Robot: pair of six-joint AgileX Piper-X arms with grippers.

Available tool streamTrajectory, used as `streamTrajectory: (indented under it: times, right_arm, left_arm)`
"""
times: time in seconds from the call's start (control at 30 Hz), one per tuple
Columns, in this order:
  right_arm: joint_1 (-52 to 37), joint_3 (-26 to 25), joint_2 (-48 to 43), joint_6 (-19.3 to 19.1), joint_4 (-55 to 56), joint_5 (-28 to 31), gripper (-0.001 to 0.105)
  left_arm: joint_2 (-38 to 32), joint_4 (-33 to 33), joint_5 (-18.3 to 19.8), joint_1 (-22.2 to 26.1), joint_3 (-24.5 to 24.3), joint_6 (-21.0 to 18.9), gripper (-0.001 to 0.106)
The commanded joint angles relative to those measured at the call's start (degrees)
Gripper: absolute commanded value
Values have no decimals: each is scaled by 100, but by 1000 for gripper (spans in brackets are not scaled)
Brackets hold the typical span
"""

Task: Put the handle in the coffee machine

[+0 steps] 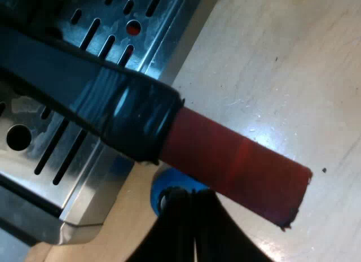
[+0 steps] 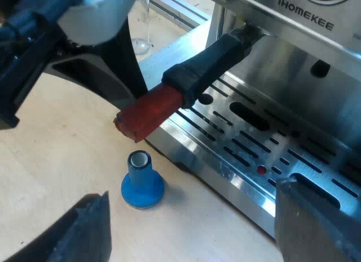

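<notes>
Starting with the left wrist view, the handle (image 1: 169,132) is seen beside the drip tray (image 1: 101,42), with the left gripper (image 1: 192,202) closed and empty beneath its red end. In the right wrist view, the handle (image 2: 208,64) is seen set into the espresso machine (image 2: 304,98) at its front. The right gripper (image 2: 192,194) is spread wide near the blue tamper (image 2: 142,183).

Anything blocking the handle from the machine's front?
Nothing visible. The handle already runs up to the machine's front over the drip tray; the blue tamper stands on the table under its red end, clear of that path.

Pale wood tabletop (image 1: 271,59) — scuffed, glare-lit
</notes>
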Motion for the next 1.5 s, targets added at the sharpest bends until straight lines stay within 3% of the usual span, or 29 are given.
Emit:
streamTrajectory:
  times: [0.03,0.27,0.43,0.47,0.63,0.7,0.8,0.87,0.9,0.97,1.13,1.3,1.4,1.5]
  right_arm:
    - [9,-24,-57,127,-5,32,63]
    - [9,-24,-57,211,-5,32,63]
    - [9,-24,-57,211,-5,18,63]
    - [9,-24,-57,211,-5,18,63]
    - [9,-24,-57,211,-5,18,63]
    - [9,-24,-57,211,-5,18,63]
    - [9,-24,-57,265,-5,18,63]
    - [9,-24,-57,361,-5,33,63]
    - [-10,-24,-57,652,-5,116,63]
    - [-10,-24,-57,676,-5,107,63]
    - [-51,-24,-57,690,-5,46,63]
    - [-416,-74,-57,869,-5,-538,63]
    - [-836,-225,-57,879,32,-596,63]
    - [-1362,-470,-57,817,357,-670,63]
  left_arm:
    - [-100,-391,1287,43,-142,205,1]
    - [-301,133,1264,1033,-142,246,1]
    - [-340,214,1264,1364,-142,335,1]
    - [-443,402,1264,1803,-142,377,1]
    - [-754,608,1264,2264,-142,377,3]
    - [-912,651,1264,2399,-142,377,9]
    - [-1165,684,1264,2535,-142,377,26]
    - [-1376,730,1264,2573,-142,301,47]
    - [-1409,737,1264,2572,-142,287,50]
    - [-1627,802,1264,2572,-142,274,66]
    - [-2018,862,1264,2572,-142,260,74]
    - [-2470,856,1264,2641,-154,261,73]
    - [-2736,657,1264,2760,-154,45,73]
    - [-2827,392,1264,2894,-154,-476,73]
